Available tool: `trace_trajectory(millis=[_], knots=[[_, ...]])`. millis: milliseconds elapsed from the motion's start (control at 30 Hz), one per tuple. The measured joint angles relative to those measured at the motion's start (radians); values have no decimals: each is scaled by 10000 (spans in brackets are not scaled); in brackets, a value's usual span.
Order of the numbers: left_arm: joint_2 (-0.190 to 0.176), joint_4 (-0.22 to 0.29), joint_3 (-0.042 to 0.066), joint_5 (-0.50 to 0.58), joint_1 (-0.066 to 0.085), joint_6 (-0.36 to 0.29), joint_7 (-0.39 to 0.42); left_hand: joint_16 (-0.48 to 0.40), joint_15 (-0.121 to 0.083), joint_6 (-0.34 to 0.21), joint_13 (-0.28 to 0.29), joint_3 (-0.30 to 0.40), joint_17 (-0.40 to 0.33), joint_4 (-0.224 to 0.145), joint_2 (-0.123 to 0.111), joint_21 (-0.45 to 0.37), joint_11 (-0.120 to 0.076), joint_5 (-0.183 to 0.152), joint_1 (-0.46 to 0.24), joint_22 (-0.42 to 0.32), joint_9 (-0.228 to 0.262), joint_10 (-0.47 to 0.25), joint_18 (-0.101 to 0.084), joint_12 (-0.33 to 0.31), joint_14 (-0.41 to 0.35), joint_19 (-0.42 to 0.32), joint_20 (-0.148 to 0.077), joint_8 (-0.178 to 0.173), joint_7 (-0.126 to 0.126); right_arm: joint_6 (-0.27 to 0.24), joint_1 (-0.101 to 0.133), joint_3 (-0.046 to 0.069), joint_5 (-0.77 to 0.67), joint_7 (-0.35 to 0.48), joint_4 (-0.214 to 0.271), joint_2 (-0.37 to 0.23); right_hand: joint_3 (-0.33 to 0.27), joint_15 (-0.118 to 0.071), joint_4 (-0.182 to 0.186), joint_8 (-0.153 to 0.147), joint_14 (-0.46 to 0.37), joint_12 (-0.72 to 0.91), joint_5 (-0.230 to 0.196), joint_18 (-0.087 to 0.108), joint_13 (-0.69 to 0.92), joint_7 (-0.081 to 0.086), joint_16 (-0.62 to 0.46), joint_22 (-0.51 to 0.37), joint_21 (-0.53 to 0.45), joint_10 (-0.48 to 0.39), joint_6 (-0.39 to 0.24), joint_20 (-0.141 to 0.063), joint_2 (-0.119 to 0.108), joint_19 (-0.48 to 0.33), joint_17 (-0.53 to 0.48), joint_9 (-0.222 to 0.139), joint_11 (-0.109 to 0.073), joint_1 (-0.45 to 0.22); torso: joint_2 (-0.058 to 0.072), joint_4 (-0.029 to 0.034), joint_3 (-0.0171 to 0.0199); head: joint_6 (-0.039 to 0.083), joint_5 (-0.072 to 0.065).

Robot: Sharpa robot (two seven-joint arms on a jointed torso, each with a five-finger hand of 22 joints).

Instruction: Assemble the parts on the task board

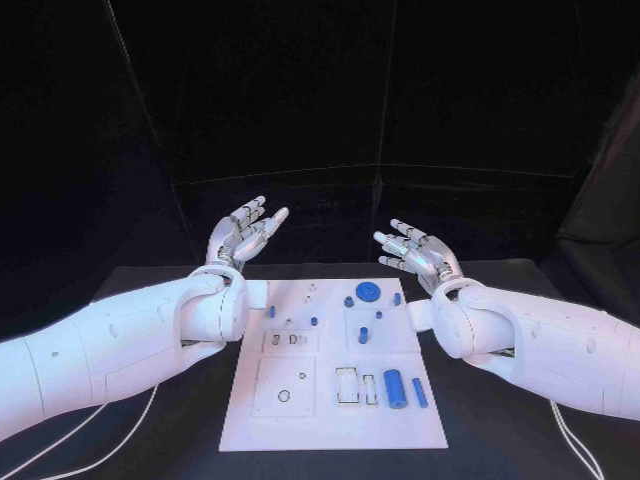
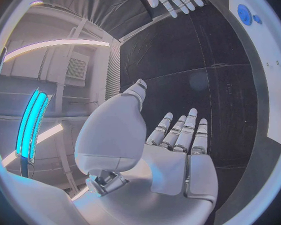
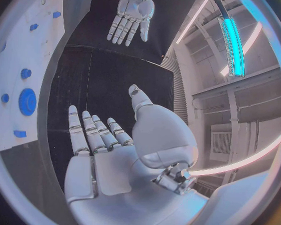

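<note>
The white task board (image 1: 263,415) lies in the middle of the black table. Small blue parts lie on it: a round disc (image 1: 366,291) near the far edge, a thick cylinder (image 1: 394,388) and a thin rod (image 1: 420,392) near the front right. My left hand (image 1: 245,232) is raised beyond the board's far left corner, fingers spread, holding nothing. My right hand (image 1: 418,253) is raised beyond the far right corner, also spread and empty. The left wrist view shows the left hand (image 2: 178,150) with flat palm; the right wrist view shows the right hand (image 3: 106,150) likewise, and the disc (image 3: 27,101).
Several small blue pegs (image 1: 271,311) stand on the board's far half, and outlined slots (image 1: 348,382) sit on its near half. Black table surface (image 1: 176,440) surrounds the board; dark curtains hang behind. White cables (image 1: 104,425) trail off the front left.
</note>
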Motion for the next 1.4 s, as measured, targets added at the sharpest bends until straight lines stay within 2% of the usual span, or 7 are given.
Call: trace_trajectory(millis=[333, 567, 767, 1100, 1167, 1300, 1400], knots=[[-4, -68, -13, 161, 17, 418, 295, 319, 210, 616, 78, 1, 162, 53, 217, 428, 328, 0, 374, 170, 62, 1020, -1, 105, 1499, 891, 80, 53, 37, 1677, 121, -46, -1055, -671, -601, 217, 214, -271, -865, 481, 3597, 505, -340, 547, 198, 207, 502, 305, 807, 3520, 2842, 31, 37, 1906, 177, 237, -124, 1357, 5, -2, -1, -1, -1], [-547, -55, -11, 146, 23, 827, 259, 714, 28, 2017, 222, -57, 306, -210, 366, 1242, 261, 0, 523, 495, 173, 3153, 17, 485, 3017, 2866, 79, 312, 149, 998, 479, -25, -5245, -1036, -968, -193, 434, -697, -1417, 662, 5514, 617, -435, 701, 218, 553, 720, 485, 1420, 5508, 5213, -211, 35, 3039, 220, 324, -466, 1710, 232, 88, -21, 22, -106], [-732, 319, -11, -21, 21, 1092, 211, 1133, -301, 3911, 322, -125, 416, -523, 511, 1960, -1, 0, 558, 728, 305, 5047, 349, 921, 4342, 4600, 7, 669, 423, 788, 706, -31, -7520, -1347, -879, -167, 644, -1055, -1843, 662, 6789, 600, -435, 701, 229, 826, 771, 674, 1981, 6749, 6473, -547, 32, 3803, 266, 341, -745, 1708, 438, 170, -26, 67, -155], [-1266, 1059, -12, -399, 53, 1492, 110, 1399, -679, 5395, 340, -179, 491, -876, 675, 2488, -316, 0, 586, 809, 328, 6592, 381, 1186, 5571, 6054, -201, 967, 823, 796, 1130, -13, -10566, -2395, -810, -128, 798, -1772, -2137, 662, 8997, 491, -583, 700, 291, 423, 1432, 1537, 3674, 8302, 7641, -1275, -128, 5290, 825, 361, -1272, 1653, 865, 383, -98, 107, -335], [-1378, 1233, -12, -461, 56, 1563, 90, 1451, -764, 5742, 340, -203, 510, -1018, 745, 2608, -399, 0, 656, 823, 328, 6937, 536, 1186, 5869, 6416, -266, 1033, 807, 901, 1161, -12, -11215, -2726, -757, -83, 786, -1894, -2149, 654, 9400, 425, -655, 699, 300, 345, 1660, 1770, 4081, 8503, 7766, -1437, -184, 5484, 1028, 361, -1372, 1708, 944, 421, -105, 112, -358], [-1552, 1587, -12, -534, 57, 1688, 50, 1451, -765, 5768, 340, -207, 510, -1040, 745, 2608, -418, 0, 656, 823, 325, 6976, 538, 1186, 5902, 6463, -291, 1034, 805, 1205, 1176, -15, -12320, -3307, -705, 44, 795, -2062, -2189, 561, 9936, 375, -655, 698, 301, 292, 2192, 2223, 4827, 8651, 7892, -1635, -274, 5749, 1498, 360, -1448, 1717, 1112, 498, -121, 113, -415], [-1638, 1788, -12, -536, 58, 1786, 28, 1451, -765, 5768, 333, -235, 510, -1068, 745, 2608, -418, 0, 656, 811, 308, 6976, 537, 1186, 5901, 6463, -291, 1034, 805, 1465, 1186, -16, -12949, -3644, -704, 131, 804, -2213, -2198, 394, 10097, 307, -655, 698, 290, 281, 3709, 3253, 6437, 8241, 7957, -1808, -471, 5922, 2731, 360, -1447, 1704, 1231, 554, -132, 102, -486]])
